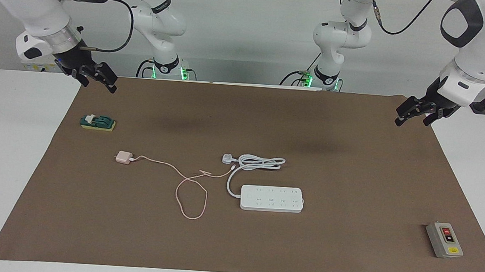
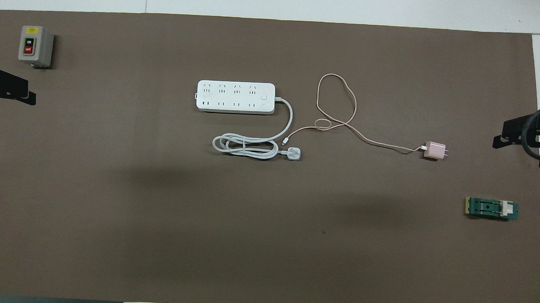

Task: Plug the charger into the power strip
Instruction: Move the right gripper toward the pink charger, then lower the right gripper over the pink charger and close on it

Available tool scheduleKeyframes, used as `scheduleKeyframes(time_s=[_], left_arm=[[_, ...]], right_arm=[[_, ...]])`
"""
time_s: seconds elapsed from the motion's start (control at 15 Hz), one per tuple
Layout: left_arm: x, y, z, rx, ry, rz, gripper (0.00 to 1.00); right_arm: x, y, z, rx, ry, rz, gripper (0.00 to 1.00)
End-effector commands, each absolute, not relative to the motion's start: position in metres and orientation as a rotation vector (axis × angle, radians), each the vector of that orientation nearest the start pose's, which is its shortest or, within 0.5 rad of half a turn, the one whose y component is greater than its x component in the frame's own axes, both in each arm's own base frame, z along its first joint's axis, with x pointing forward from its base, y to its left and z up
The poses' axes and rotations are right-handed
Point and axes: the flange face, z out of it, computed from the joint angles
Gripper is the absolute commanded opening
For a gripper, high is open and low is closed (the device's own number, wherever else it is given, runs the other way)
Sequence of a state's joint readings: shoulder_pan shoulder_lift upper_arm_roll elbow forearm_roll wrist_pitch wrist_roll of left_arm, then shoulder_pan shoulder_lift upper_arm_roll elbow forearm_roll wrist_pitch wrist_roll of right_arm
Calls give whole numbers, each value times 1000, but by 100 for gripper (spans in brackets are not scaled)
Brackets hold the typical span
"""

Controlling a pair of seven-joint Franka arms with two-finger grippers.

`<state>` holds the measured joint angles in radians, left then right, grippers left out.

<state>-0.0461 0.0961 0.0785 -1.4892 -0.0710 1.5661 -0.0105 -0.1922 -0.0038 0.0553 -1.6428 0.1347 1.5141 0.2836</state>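
Grey switch box (image 1: 444, 239), power strip (image 1: 272, 198) sockets plainest overhead, charger (image 1: 123, 157) unplugged, left hand (image 1: 418, 112), right hand (image 1: 97, 77), both apart, right one moving.

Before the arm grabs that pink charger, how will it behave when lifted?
The charger looks small, so probably light. Its thin cable lies in loose loops, so it will likely trail floppily. The cube's smooth faces may slip.
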Motion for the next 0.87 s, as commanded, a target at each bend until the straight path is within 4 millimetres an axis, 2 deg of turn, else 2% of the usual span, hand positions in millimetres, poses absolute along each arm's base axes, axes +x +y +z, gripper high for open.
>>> scheduleKeyframes(time_s=[0.0, 0.07, 0.27, 0.4, 0.53, 0.67, 0.8], left_arm=[[577, 5, 612, -3211, -53, 1, 100], [576, 7, 613, -3210, -48, -2, 100], [576, 6, 613, -3211, -48, -2, 100], [576, 6, 612, -3211, -48, 3, 100], [575, 5, 612, -3210, -50, 11, 100], [576, 0, 613, -3210, -38, 4, 100], [574, -1, 612, -3210, -33, 19, 100]], right_arm=[[558, -82, 547, -2728, 969, 301, 100], [564, -96, 532, -2661, 1073, 322, 100], [578, -121, 485, -2419, 1338, 421, 99], [582, -124, 463, -2284, 1499, 444, 99], [575, -120, 438, -2214, 1617, 503, 100], [567, -121, 419, -2151, 1652, 535, 100], [565, -149, 400, -2007, 1704, 567, 100]])
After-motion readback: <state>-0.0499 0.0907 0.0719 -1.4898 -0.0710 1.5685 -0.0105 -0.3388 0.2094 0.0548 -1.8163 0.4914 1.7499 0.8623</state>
